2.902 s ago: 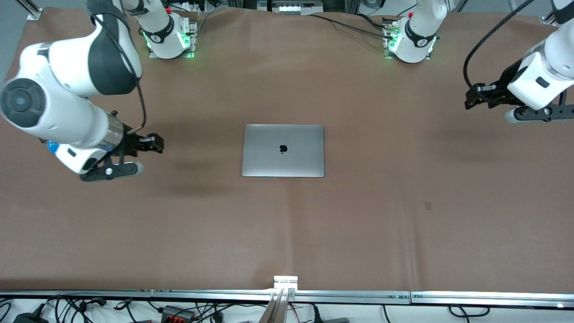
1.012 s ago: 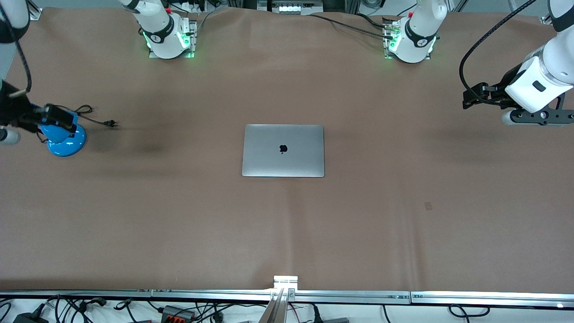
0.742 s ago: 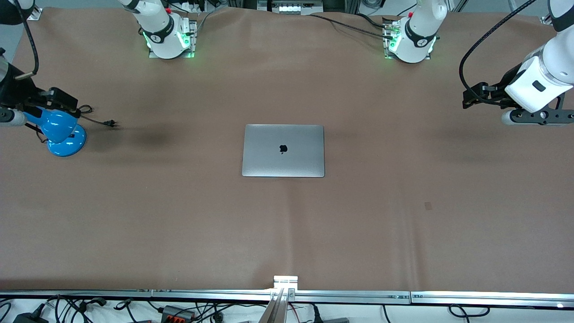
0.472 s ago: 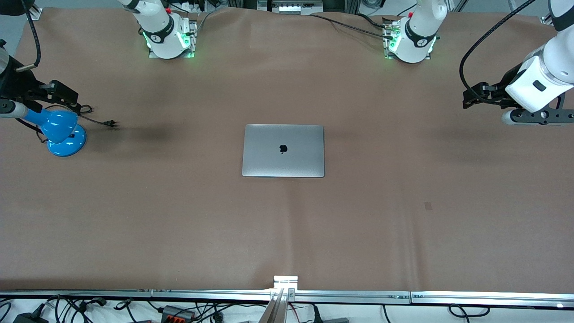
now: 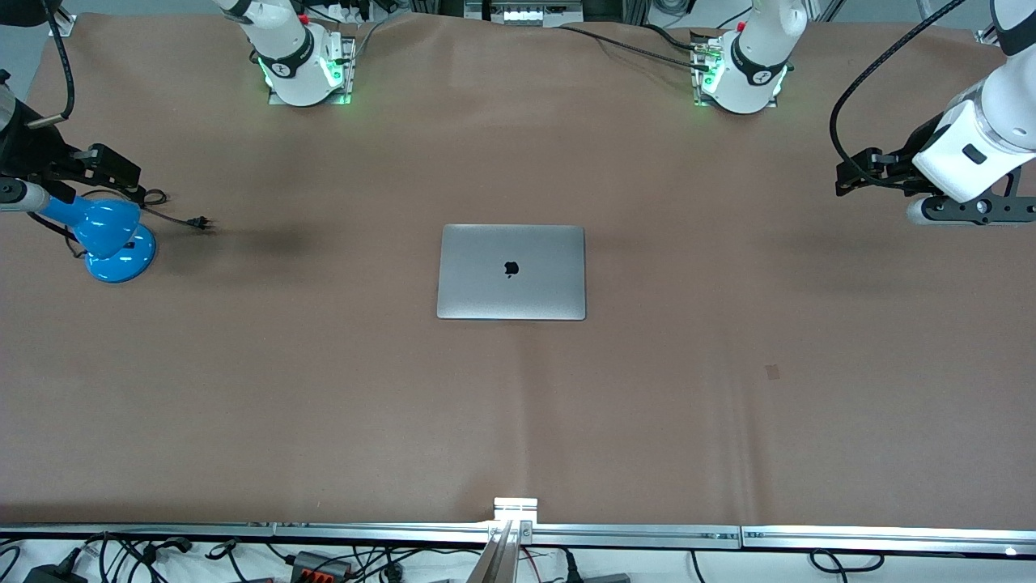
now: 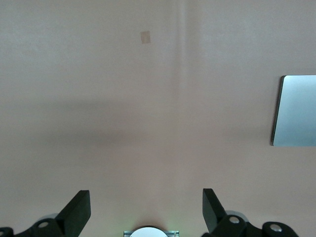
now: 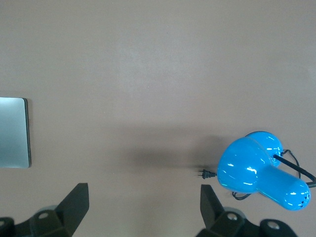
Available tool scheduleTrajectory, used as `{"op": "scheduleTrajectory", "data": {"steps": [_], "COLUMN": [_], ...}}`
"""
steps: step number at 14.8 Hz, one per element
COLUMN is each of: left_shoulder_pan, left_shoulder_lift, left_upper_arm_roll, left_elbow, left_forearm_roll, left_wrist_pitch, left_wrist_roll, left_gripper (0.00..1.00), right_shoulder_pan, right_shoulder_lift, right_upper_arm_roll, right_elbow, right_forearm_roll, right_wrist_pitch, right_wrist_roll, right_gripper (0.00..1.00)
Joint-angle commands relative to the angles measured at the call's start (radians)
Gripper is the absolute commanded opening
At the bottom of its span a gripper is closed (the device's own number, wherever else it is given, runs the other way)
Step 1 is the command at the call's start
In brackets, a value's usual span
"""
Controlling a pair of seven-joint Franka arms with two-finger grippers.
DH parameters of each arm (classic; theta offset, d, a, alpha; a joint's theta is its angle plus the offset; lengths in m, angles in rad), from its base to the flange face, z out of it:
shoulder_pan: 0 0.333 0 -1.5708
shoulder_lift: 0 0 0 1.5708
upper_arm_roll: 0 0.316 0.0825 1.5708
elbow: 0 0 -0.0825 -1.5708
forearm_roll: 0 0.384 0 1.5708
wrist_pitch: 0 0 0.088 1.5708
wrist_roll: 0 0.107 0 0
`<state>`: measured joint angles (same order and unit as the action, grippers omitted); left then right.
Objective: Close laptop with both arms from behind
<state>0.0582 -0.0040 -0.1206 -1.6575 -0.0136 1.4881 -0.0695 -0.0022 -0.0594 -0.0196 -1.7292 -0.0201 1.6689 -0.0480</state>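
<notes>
Silver laptop (image 5: 511,272) lies shut on the brown table (image 5: 728,389).

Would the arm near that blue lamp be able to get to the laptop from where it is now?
Probably yes. The right pincer hangs open over the blue lamp, and only bare table lies between it and the closed laptop.

Both end effectors (image 6: 143,210) (image 7: 143,207) hover with fingers spread.
</notes>
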Motion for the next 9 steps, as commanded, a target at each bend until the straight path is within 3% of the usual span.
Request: {"op": "scheduleTrajectory", "data": {"steps": [1,9], "left_shoulder_pan": [-0.008,-0.006], "left_shoulder_lift": [0.013,0.013], "left_upper_arm_roll": [0.001,0.001], "left_elbow": [0.031,0.031], "left_forearm_roll": [0.021,0.021], "left_wrist_pitch": [-0.025,-0.026], "left_wrist_roll": [0.016,0.016], "left_gripper": [1.0,1.0], "right_shoulder_pan": [-0.015,-0.015], "right_shoulder_lift": [-0.028,-0.042], "right_upper_arm_roll": [0.007,0.007], "right_elbow": [-0.029,-0.032], "right_forearm_roll": [0.0,0.0], "right_wrist_pitch": [0.008,-0.006], "right_wrist_roll": [0.004,0.01], "right_gripper": [1.0,1.0]}}
